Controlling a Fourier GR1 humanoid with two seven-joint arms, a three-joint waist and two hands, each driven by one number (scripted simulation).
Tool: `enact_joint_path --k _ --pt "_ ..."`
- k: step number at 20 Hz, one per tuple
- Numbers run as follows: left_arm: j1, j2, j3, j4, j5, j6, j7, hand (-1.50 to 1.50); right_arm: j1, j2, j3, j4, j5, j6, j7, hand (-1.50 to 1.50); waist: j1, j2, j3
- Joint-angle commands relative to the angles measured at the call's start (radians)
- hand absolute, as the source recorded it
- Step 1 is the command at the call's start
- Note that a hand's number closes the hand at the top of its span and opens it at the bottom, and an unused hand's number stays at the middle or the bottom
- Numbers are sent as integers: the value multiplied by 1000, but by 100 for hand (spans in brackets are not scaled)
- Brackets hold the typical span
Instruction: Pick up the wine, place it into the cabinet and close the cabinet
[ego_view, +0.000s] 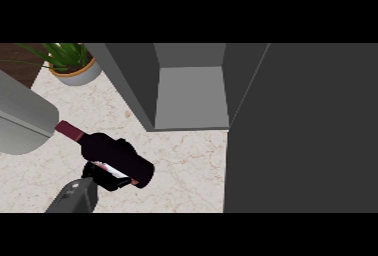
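Head view: open cabinet with door swung out, potted plant at counter's far-left corner.
Wine: dark wine bottle, red neck, tilted.
Hand: left hand grasping bottle.

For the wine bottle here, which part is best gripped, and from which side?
The wine bottle is tilted, neck up-left. Its wide body suits a wrap best, approached from below-left, as the left hand already does near the base; the narrow neck gives less to hold.
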Motion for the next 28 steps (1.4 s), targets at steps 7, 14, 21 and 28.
enact_joint_path --k 7,14,21,28 --pt "114 -17 -40 -177 -97 236 -345 150 63 14 20 -116 -16 -19 13 -150 18 -7 1" --pt "194 -47 -11 -324 -133 615 -386 150 50 3 21 -164 -11 -61 55 -150 29 -10 3" --pt "328 -105 -105 -661 -173 740 -136 150 108 -5 10 -126 -19 -5 -3 -150 31 -10 5" --pt "206 -160 -178 -772 -200 849 83 150 84 7 48 -154 20 -57 59 -150 24 -7 3"
